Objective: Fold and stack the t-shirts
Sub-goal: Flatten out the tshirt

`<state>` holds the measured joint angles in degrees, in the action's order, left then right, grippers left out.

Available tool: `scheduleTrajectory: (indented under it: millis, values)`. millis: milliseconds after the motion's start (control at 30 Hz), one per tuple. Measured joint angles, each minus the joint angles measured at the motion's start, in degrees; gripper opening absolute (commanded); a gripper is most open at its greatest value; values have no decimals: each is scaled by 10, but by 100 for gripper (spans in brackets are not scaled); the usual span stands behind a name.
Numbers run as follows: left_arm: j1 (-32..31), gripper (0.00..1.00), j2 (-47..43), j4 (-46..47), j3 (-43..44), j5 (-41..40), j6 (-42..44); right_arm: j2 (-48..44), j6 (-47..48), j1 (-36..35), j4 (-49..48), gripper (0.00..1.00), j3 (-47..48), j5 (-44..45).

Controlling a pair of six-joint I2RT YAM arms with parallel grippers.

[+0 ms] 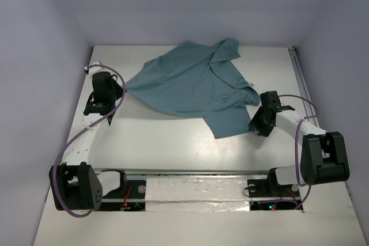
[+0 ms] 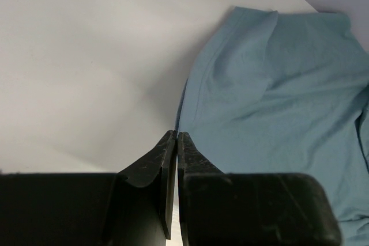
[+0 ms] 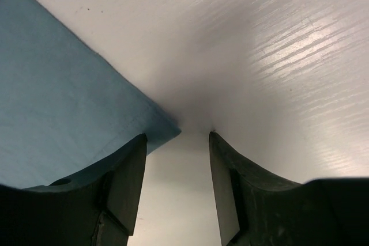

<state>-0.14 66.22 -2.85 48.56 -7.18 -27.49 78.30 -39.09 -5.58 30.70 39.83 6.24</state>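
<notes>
The teal t-shirt (image 1: 190,84) lies rumpled and partly spread on the white table, toward the back middle. Its left side is drawn out to a point at my left gripper (image 1: 120,89). In the left wrist view, that gripper (image 2: 176,135) is shut with the t-shirt's (image 2: 277,96) edge running into its tips. My right gripper (image 1: 258,124) is low at the shirt's front right corner. In the right wrist view it (image 3: 177,136) is open, and the cloth corner (image 3: 57,96) lies by the left finger (image 3: 130,171), with bare table between the jaws.
The white table (image 1: 161,142) is walled on the left, back and right. A thin rail (image 1: 300,79) runs along the right edge. A metal bar (image 1: 190,171) and the arm bases sit at the near edge. Purple cables (image 1: 75,142) loop beside each arm.
</notes>
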Motion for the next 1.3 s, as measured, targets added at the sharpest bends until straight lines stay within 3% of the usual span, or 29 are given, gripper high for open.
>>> scheduleTrajectory:
  millis: [500, 633, 733, 767, 900, 1033, 1133, 1300]
  values:
    - [-14, 0, 0, 0, 20, 0, 1, 49, -2, 0, -19, 30, 33, 4]
    - [-14, 0, -1, -1, 20, 0, 1, 66, 0, 0, -30, 20, 46, -3]
    - [-14, 0, -3, -1, 20, 0, 1, 68, 2, 0, -43, 2, 44, -10]
    - [-14, 0, -4, -1, 20, 0, 1, 67, 3, 0, -49, 0, 42, -13]
    - [-15, 0, -8, -2, 20, -2, 1, 40, 3, 0, -64, 0, 20, -15]
    - [-27, 0, -9, -21, 37, -4, 2, -56, 15, 0, -20, 0, 14, -19]
    - [-45, 0, -9, -48, 94, -3, 1, -162, 37, 0, 57, 0, 95, -12]
    - [-66, 0, -9, -80, 296, 8, 0, -211, 86, 0, 117, 0, 449, 19]
